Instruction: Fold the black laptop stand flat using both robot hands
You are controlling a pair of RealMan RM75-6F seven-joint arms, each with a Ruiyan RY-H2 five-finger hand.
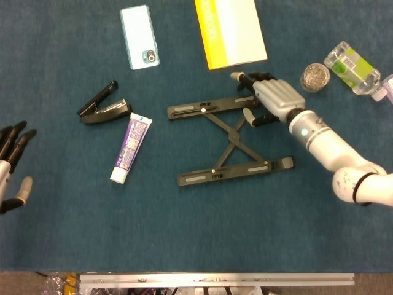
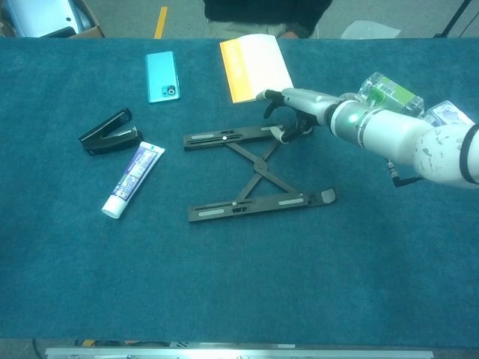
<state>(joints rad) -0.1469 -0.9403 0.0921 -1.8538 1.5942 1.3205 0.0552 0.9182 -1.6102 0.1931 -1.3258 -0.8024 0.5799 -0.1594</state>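
My right hand [image 1: 270, 98] curls round far bar of black laptop stand [image 1: 230, 136]; grip unclear. Left hand [image 1: 11, 165] open, empty, far away. Bar not moved yet.

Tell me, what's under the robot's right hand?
The far rail's end of the black laptop stand lies beneath the right hand. The rail's tip is covered, so the grip is unclear.
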